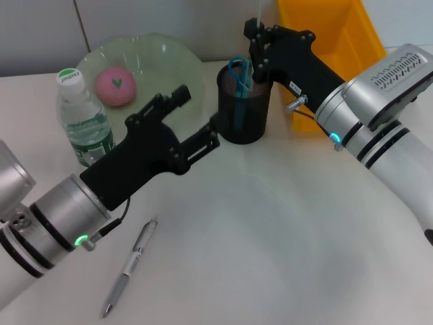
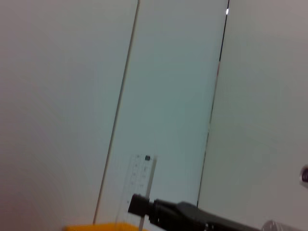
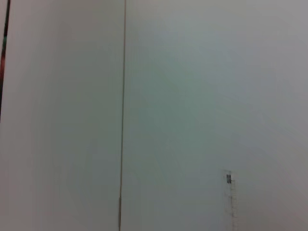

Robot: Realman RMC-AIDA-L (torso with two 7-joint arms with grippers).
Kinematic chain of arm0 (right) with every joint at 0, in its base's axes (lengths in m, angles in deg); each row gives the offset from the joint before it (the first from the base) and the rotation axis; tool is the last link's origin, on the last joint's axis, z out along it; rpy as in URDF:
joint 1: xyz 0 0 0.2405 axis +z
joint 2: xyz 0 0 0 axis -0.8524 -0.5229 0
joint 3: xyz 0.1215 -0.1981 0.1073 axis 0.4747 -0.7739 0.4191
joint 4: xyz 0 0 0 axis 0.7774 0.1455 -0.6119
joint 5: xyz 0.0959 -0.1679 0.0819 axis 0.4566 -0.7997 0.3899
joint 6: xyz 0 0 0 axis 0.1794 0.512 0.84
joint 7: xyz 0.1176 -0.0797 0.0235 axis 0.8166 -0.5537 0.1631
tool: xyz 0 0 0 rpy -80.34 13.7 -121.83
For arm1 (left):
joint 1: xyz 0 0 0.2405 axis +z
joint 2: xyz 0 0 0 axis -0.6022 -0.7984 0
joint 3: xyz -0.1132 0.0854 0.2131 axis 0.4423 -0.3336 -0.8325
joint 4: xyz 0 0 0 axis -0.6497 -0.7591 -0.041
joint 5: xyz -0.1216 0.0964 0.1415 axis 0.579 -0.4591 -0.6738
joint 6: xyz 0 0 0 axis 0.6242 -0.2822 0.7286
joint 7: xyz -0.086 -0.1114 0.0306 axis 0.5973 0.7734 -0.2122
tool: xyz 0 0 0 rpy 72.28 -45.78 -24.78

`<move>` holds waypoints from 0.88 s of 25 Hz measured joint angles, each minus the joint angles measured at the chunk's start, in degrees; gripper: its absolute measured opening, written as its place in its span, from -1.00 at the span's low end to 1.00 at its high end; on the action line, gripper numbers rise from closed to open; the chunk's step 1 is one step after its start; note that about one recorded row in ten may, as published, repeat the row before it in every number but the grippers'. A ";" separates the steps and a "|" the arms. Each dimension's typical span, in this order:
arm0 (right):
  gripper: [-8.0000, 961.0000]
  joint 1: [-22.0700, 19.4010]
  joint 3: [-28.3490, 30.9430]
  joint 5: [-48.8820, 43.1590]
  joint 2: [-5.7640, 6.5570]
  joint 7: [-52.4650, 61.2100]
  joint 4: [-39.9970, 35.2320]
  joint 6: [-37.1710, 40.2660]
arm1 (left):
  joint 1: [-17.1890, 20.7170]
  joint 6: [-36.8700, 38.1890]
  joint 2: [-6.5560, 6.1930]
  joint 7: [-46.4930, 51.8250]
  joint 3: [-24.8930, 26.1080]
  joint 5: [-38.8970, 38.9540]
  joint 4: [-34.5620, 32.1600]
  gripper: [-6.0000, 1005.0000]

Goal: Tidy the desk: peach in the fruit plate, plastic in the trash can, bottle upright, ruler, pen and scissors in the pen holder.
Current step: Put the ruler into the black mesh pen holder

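A white table (image 1: 270, 237) is seen spread across the head view, with a yellow trash can (image 1: 325, 40) standing at its far edge. The pale green fruit plate (image 1: 162, 61) is set at the far left, and the pink peach (image 1: 116, 86) is already lying in it. Just beside the plate, the water bottle (image 1: 82, 118) is stood upright, white cap on top. The black mesh pen holder (image 1: 243, 108) is placed near the middle, blue-handled scissors (image 1: 238, 71) tucked inside.

The right gripper (image 1: 260, 40) is held directly over the holder, fingers pinched on a clear ruler (image 1: 260, 10), which is kept upright. The left gripper (image 1: 196, 125) is poised beside the holder, fingers spread and holding nothing.

The silver pen (image 1: 130, 265) is left lying on the near table, well apart from the holder.

The ruler's printed tip (image 2: 143, 173) is shown only in the wrist views, against a plain wall; in the right wrist view it (image 3: 231, 197) is faint, probably the same strip.
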 joint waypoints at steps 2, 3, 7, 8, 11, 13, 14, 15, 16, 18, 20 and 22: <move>-0.95 0.01 0.01 -0.08 -0.01 0.08 0.01 -0.31 | -0.04 -0.01 -0.56 2.75 2.28 -3.98 0.59 0.57; -0.95 0.02 0.02 -0.10 -0.01 0.09 0.04 -0.45 | 0.01 0.00 -0.77 3.89 3.29 -5.80 0.77 0.57; -0.95 0.47 0.02 -0.18 -0.04 0.71 0.21 -1.73 | 0.38 0.18 -2.13 8.88 7.51 -13.98 1.06 0.57; -0.95 0.68 0.02 -0.21 -0.04 1.01 0.24 -2.19 | 0.50 0.33 -2.49 10.48 8.85 -16.33 1.07 0.57; -0.95 1.11 0.02 -0.25 -0.05 1.55 0.29 -3.30 | 1.05 0.70 -2.76 13.22 12.00 -20.93 1.36 0.57; -0.95 1.29 0.02 -0.26 -0.05 1.64 0.33 -3.86 | 1.59 1.16 -2.48 13.52 13.82 -22.32 1.70 0.57; -0.95 1.42 0.02 -0.27 -0.05 1.85 0.35 -4.23 | 1.82 1.41 -2.28 13.51 14.52 -22.87 1.77 0.57; -0.95 1.62 0.02 -0.28 -0.05 2.11 0.37 -4.73 | 1.94 1.54 -2.15 13.46 14.83 -23.16 1.78 0.57; -0.94 1.86 0.02 -0.29 -0.05 2.34 0.38 -5.25 | 2.01 1.70 -2.01 13.35 15.08 -23.37 1.78 0.57; -0.94 2.22 0.02 -0.30 -0.05 2.55 0.42 -6.21 | 2.04 1.95 -1.94 13.19 15.19 -23.51 1.78 0.57; -0.94 2.46 0.02 -0.31 -0.05 2.63 0.47 -6.96 | 2.05 2.19 -1.92 13.09 15.22 -23.53 1.78 0.57; -0.94 2.59 0.02 -0.31 -0.05 2.91 0.53 -7.38 | 2.06 2.29 -1.91 13.09 15.26 -23.55 1.78 0.57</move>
